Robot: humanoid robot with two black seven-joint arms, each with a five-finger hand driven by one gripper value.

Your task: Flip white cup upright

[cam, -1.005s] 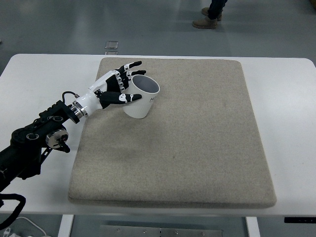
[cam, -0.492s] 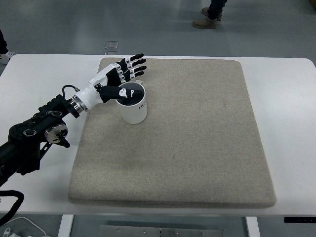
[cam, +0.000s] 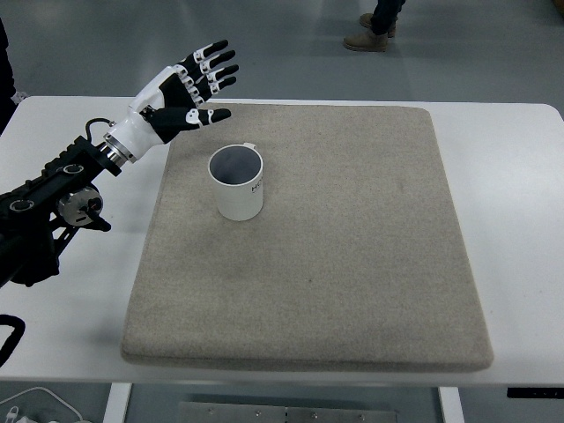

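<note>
Presently the white cup stands mouth-up on the grey felt mat, in the upper left part of the mat, its rim level and its dark interior fully visible. The left robot hand sits in the upper left of the frame, above the mat's far left corner and clear of the cup, fingers spread wide and thumb out, holding nothing. No right arm is in view. A person's boots show at the top edge, beyond the white counter.

Assessment: the flip appears complete; the step in hand is the withdrawal. To do it well, the hand should remain spread and travel up and away toward the left edge, never dipping back across the rim. The cup looks light and could tip from any glancing contact.
</note>
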